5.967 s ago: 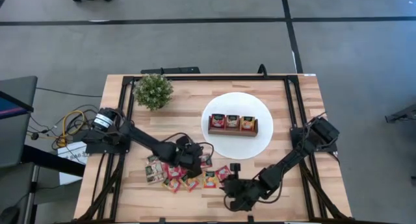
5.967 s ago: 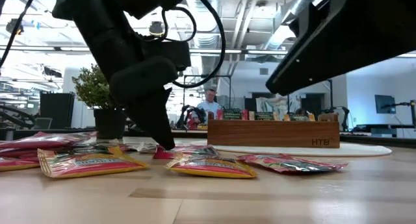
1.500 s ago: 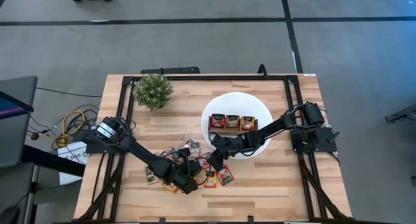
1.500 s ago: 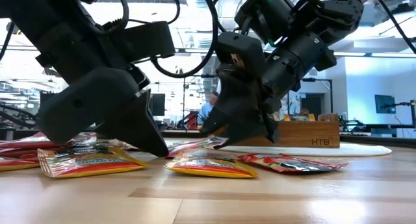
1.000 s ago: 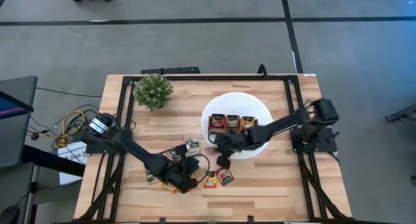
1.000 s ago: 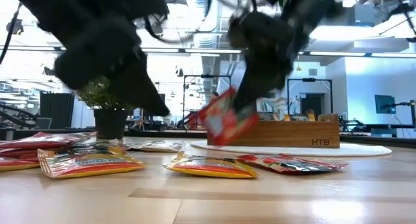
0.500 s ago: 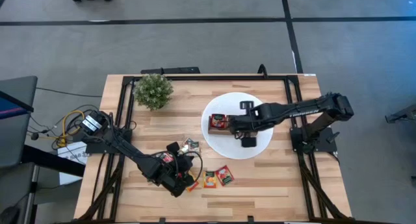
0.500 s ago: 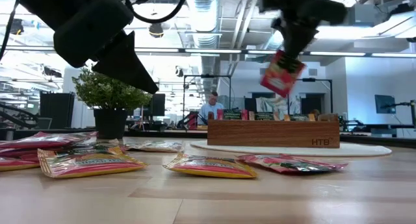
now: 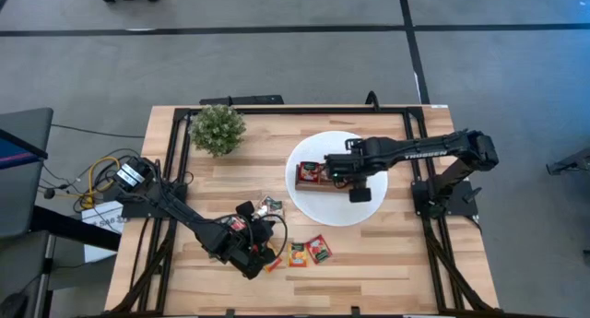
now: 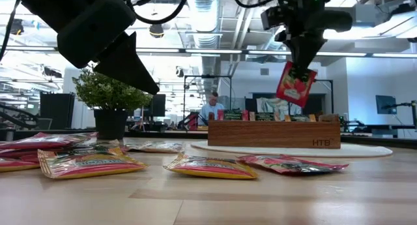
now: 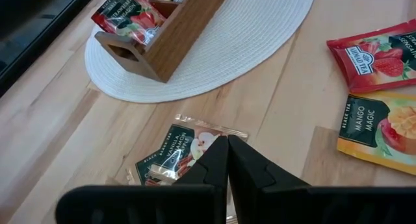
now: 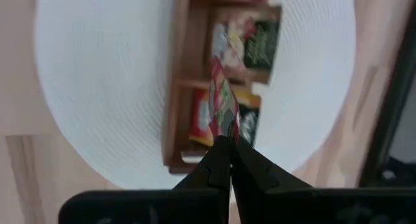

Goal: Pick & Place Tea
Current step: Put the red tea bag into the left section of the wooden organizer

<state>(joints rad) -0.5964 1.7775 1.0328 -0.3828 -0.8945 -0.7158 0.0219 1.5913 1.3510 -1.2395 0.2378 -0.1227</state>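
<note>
A red tea sachet hangs over the brown wooden tray, which stands on the white plate. My right gripper is shut on the sachet, pointing down above the tray. More tea sachets lie flat on the table near its front: a red one, an orange mango one and a pale one. My left gripper hovers shut just above the pale sachet, with nothing between its fingers. In the low view it stands raised over the sachets. My right gripper pinches the red sachet's upper edge between its two fingers, which come from above and point down. The sachet hangs below the fingers, slightly tilted, clear of the tray. The wrist view shows it edge-on over the tray's compartments.
The tray's compartments hold upright sachets. A small green plant stands at the far left of the table. Loose sachets lie between the plate and the near edge. A black frame runs along the table's sides.
My right gripper has carried the red sachet up off the table and toward the far right, from the plate's near edge to above the tray, and has tipped to point down. The sachet now hangs free. My left gripper has risen a little above the sachets.
</note>
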